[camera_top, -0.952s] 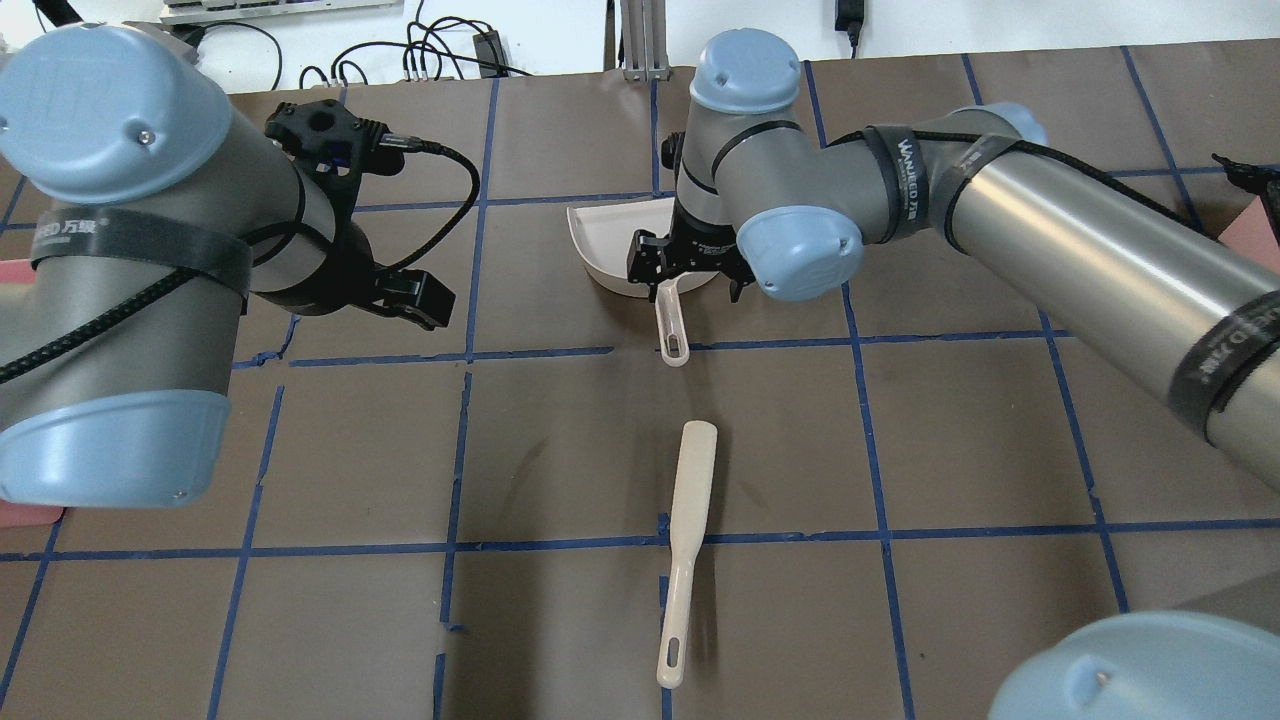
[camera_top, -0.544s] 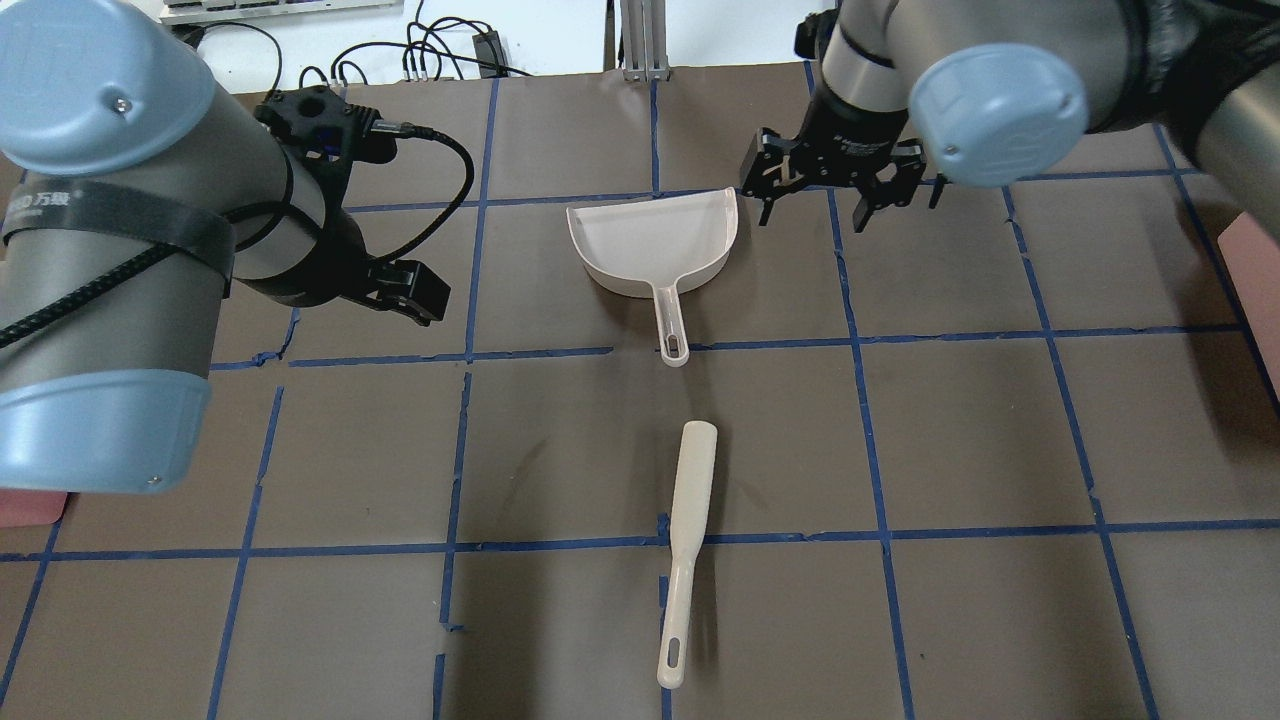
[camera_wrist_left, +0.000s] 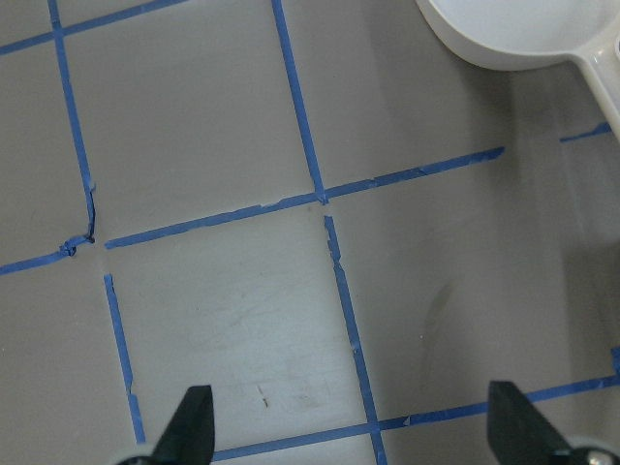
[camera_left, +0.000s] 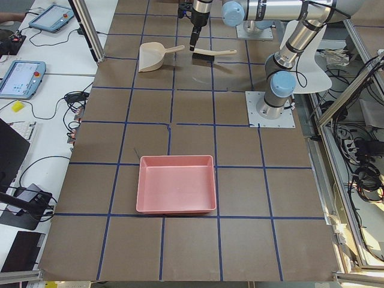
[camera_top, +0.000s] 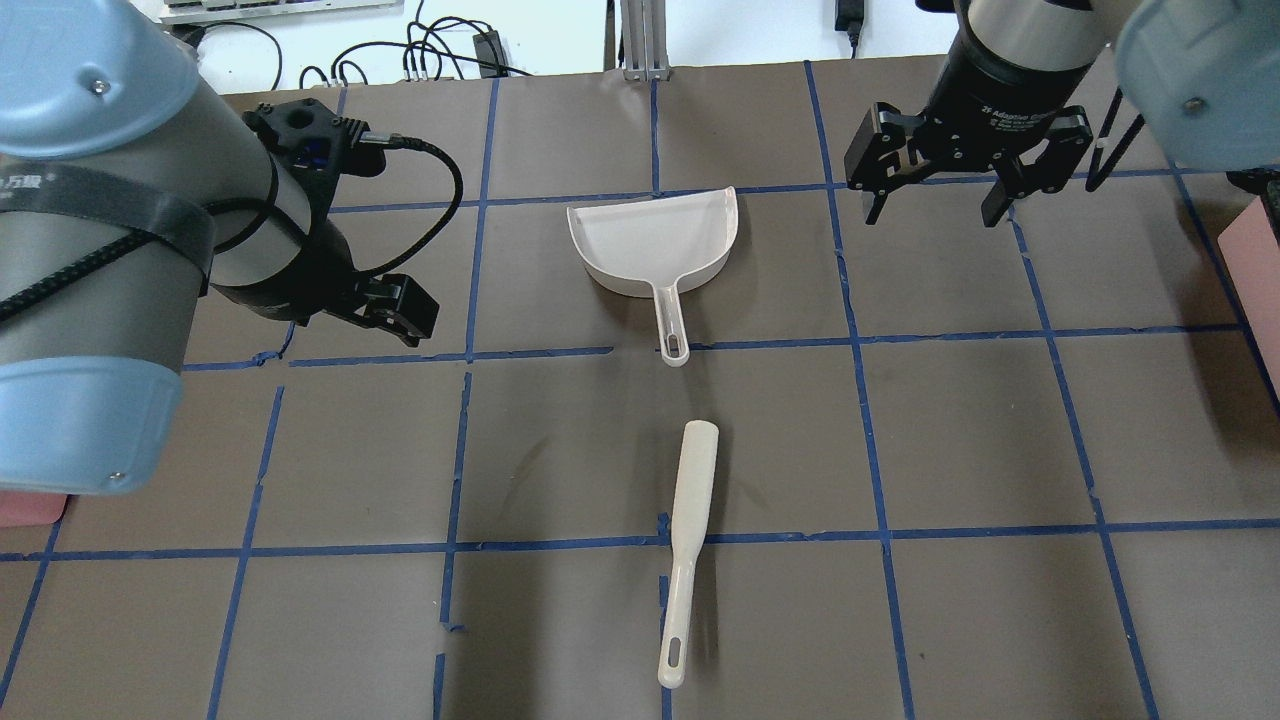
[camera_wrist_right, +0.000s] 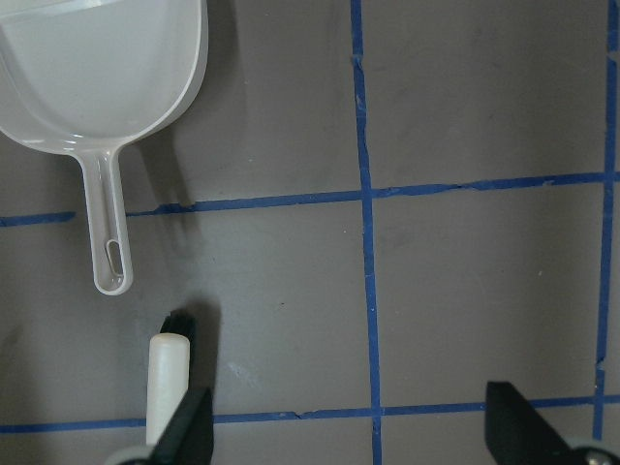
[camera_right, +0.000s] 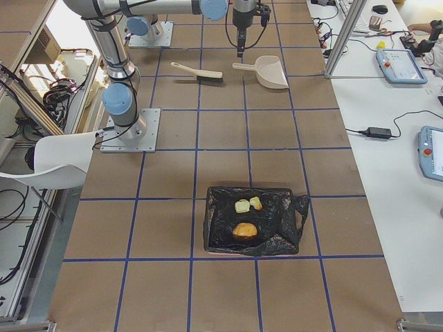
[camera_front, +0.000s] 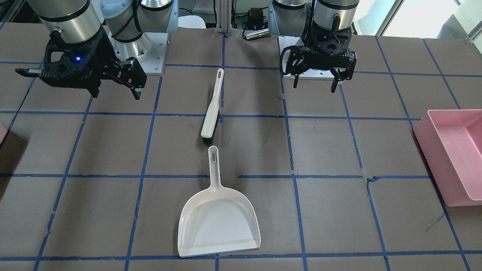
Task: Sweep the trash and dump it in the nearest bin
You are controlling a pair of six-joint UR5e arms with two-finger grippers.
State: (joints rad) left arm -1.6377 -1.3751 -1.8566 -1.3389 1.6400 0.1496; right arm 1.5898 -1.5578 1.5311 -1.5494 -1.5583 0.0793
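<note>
Trash lies in the black-lined bin at the right end of the tabletop: two pale yellow-green chunks side by side, with the orange-brown oval just beside them. The dustpan and the brush lie flat mid-tabletop, the dustpan's handle pointing at the brush head without touching it. The left gripper and the right gripper hang above the tabletop, jaws spread wide, holding nothing. A pink bin sits at the left end.
</note>
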